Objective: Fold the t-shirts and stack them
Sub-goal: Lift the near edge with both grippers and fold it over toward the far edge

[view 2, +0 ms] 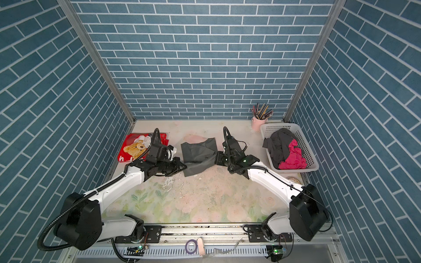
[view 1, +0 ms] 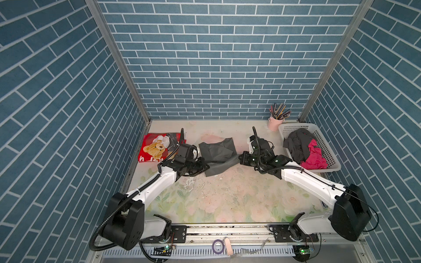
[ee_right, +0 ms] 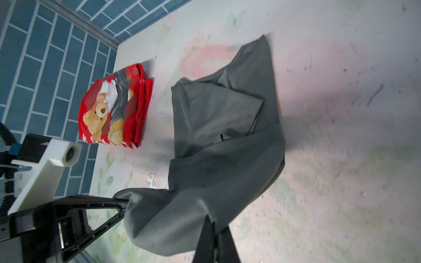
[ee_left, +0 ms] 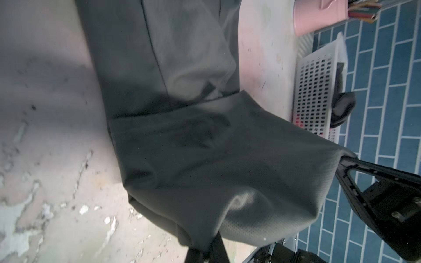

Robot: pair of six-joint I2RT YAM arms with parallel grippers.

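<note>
Gripping the grey shirt (view 1: 216, 151) by its near corners, our left gripper (view 1: 207, 167) and right gripper (view 1: 239, 158) are clamped on cloth; pulling unevenly, we could lose a corner.

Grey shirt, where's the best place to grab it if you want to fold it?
By the two corners of its near edge, one from each side. The grey shirt rests on the table at its far end. The left gripper is shut on one near corner and the right gripper on the other, so that edge is raised evenly, likely ready to fold over.
</note>
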